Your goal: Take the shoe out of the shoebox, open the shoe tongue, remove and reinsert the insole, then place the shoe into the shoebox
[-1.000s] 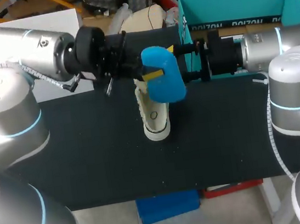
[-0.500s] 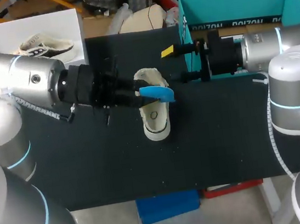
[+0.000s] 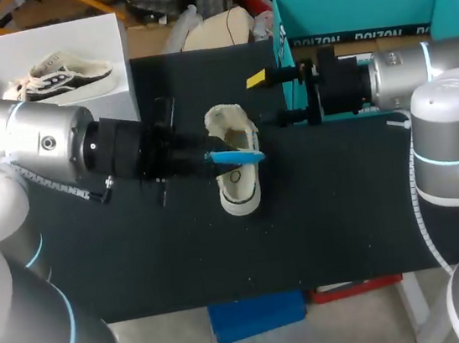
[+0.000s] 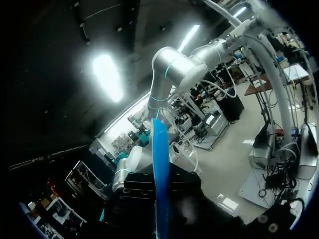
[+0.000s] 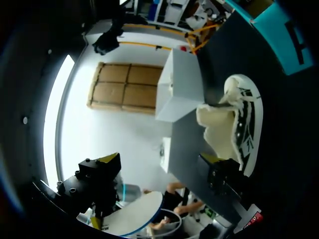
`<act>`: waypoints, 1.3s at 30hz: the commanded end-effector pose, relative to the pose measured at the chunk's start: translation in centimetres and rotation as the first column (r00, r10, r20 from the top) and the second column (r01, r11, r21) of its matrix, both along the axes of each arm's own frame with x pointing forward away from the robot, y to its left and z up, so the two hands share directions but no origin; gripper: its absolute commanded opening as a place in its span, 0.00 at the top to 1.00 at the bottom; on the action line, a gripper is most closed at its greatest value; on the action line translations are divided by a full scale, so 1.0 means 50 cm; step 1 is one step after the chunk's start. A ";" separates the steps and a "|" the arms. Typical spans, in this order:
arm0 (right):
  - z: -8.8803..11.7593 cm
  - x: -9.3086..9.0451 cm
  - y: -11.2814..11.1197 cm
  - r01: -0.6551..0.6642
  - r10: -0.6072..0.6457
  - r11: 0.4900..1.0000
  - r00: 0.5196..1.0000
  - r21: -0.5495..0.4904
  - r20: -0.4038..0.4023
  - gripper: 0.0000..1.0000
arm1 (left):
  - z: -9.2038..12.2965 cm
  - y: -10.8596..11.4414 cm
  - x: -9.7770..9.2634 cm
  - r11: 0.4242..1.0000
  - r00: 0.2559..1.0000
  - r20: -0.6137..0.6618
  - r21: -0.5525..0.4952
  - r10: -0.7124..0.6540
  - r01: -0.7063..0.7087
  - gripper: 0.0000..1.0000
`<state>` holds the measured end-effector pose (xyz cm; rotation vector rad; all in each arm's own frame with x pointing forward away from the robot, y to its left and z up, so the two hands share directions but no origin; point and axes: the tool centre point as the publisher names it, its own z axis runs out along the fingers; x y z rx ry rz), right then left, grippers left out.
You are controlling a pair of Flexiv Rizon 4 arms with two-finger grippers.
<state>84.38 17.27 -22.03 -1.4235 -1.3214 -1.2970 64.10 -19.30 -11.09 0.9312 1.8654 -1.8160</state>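
Note:
A cream low shoe (image 3: 240, 189) lies on the black table (image 3: 138, 251), its tongue pulled open. My left gripper (image 3: 213, 158) is shut on a blue insole (image 3: 240, 157), held edge-on high over the shoe's opening. In the left wrist view the blue insole (image 4: 159, 169) stands as a thin strip out from between the fingers. My right gripper (image 3: 275, 96) hangs open above the table, right of the shoe, with nothing in it. From the right wrist the shoe (image 5: 239, 124) lies ahead, past one yellow fingertip (image 5: 212, 158). The teal shoebox (image 3: 343, 4) stands at the back right.
A white box (image 3: 102, 36) at the back left holds a second shoe (image 3: 60, 75). The right arm stretches in front of the teal shoebox. Bare black mat lies in front of the shoe and to both sides.
My left arm has come down and turned the blue insole from broadside to edge-on, still high over the shoe. The right arm and the shoe have stayed put.

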 end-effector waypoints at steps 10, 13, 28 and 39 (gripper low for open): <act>-0.002 -0.001 0.003 0.004 -0.004 1.000 1.000 0.000 0.000 0.00 | -0.170 0.054 0.046 0.992 0.862 0.499 -0.125 0.091 -0.032 1.00; -0.002 -0.001 0.003 0.004 -0.004 1.000 1.000 0.000 0.000 0.00 | -0.205 0.055 0.057 0.996 0.817 0.570 -0.078 0.085 -0.050 1.00; -0.002 -0.001 0.003 0.004 -0.004 1.000 1.000 0.000 0.000 0.00 | -0.218 0.052 0.057 0.998 0.798 0.599 -0.034 0.070 -0.062 1.00; -0.002 -0.001 0.003 0.004 -0.004 1.000 1.000 0.000 0.000 0.00 | -0.274 0.058 0.063 0.976 0.631 0.754 -0.216 0.181 -0.023 1.00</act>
